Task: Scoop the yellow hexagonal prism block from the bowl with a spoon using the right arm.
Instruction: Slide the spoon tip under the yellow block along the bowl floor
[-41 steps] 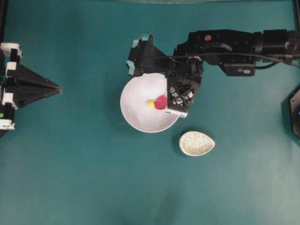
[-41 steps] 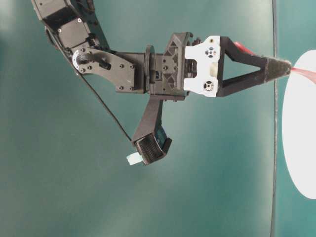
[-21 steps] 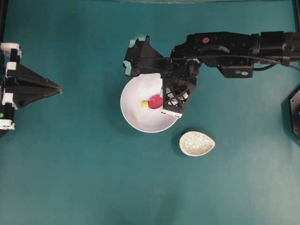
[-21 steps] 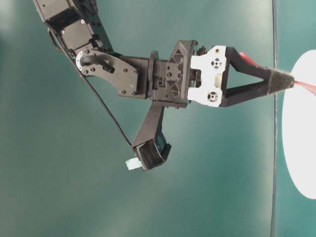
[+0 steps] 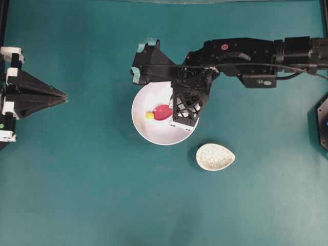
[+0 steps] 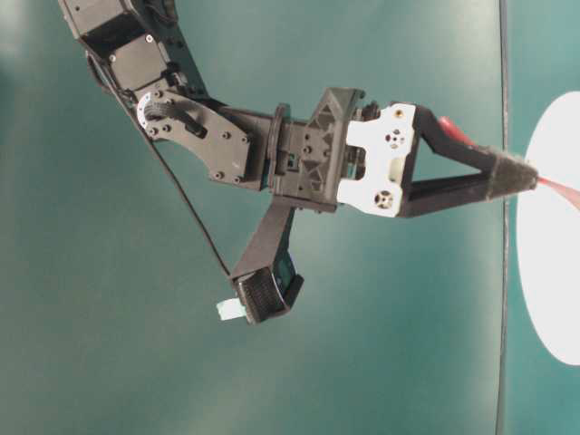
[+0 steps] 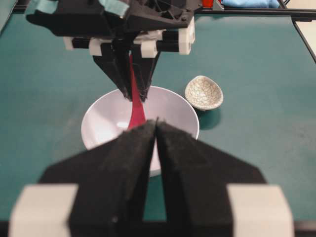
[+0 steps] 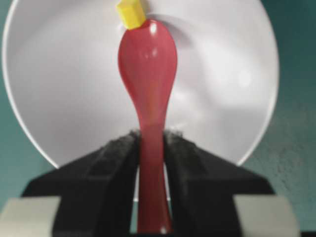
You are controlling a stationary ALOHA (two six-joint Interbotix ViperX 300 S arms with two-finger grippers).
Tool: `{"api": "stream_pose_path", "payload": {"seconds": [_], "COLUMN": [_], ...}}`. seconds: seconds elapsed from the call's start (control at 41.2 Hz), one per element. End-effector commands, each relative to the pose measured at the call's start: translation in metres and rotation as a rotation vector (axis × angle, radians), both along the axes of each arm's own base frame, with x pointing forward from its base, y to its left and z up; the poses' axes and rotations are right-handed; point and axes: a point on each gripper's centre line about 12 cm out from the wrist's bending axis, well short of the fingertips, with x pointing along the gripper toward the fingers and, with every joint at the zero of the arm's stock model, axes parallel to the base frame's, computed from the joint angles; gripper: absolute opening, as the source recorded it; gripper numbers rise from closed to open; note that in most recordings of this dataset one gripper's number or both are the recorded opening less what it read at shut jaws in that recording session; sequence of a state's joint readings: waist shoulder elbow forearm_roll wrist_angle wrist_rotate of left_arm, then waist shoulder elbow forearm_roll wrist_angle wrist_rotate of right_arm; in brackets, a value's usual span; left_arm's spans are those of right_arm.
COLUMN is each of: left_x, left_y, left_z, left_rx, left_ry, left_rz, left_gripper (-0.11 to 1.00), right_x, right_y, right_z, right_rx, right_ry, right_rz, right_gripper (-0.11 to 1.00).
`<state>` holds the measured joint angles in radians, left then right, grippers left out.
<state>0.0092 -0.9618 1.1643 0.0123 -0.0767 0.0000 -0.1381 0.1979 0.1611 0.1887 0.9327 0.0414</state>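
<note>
The white bowl (image 5: 148, 132) sits mid-table. My right gripper (image 8: 150, 136) is shut on the handle of the magenta spoon (image 8: 148, 69), whose scoop reaches down into the bowl (image 8: 222, 74). The yellow hexagonal prism block (image 8: 131, 15) lies right at the tip of the scoop, touching it. From overhead the block (image 5: 149, 116) is left of the scoop (image 5: 163, 111), in the bowl's left half. The right wrist covers the bowl's right side. My left gripper (image 5: 64, 96) rests at the table's left edge, shut and holding nothing, its fingertips (image 7: 148, 129) together.
A small speckled teardrop spoon rest (image 5: 215, 157) lies on the teal table just below and right of the bowl. A black fixture (image 5: 323, 123) stands at the right edge. The right arm spans the upper right of the table.
The right arm has swept left, carrying the spoon across the bowl. The yellow block has slid left ahead of the scoop's tip. The left arm has not moved.
</note>
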Motion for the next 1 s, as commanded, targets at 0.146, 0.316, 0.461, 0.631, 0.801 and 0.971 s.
{"api": "stream_pose_path", "payload": {"seconds": [0.146,0.316,0.461,0.631,0.801,0.971], "left_x": [0.002,0.002,0.002,0.002,0.002,0.002], "left_y": [0.0,0.0,0.0,0.0,0.0,0.0], "left_z": [0.01,0.009,0.01,0.01,0.009,0.01], "left_rx": [0.003,0.002,0.002,0.002,0.002,0.002], "left_ry": [-0.025,-0.023,-0.025,-0.025,-0.023,-0.025], "left_rz": [-0.001,0.0,0.0,0.0,0.0,0.0], "left_gripper": [0.1,0.1,0.1,0.1,0.1,0.1], "right_x": [0.007,0.008,0.01,0.01,0.01,0.011], "right_y": [0.005,0.005,0.004,0.004,0.003,0.003], "right_z": [0.013,0.014,0.015,0.016,0.021,0.023], "right_rx": [0.001,-0.001,-0.004,-0.007,-0.011,-0.015], "right_ry": [-0.075,-0.089,-0.105,-0.108,-0.124,-0.138], "right_rz": [-0.004,-0.008,-0.012,-0.011,-0.013,-0.014], "right_gripper": [0.23,0.23,0.23,0.23,0.23,0.23]}}
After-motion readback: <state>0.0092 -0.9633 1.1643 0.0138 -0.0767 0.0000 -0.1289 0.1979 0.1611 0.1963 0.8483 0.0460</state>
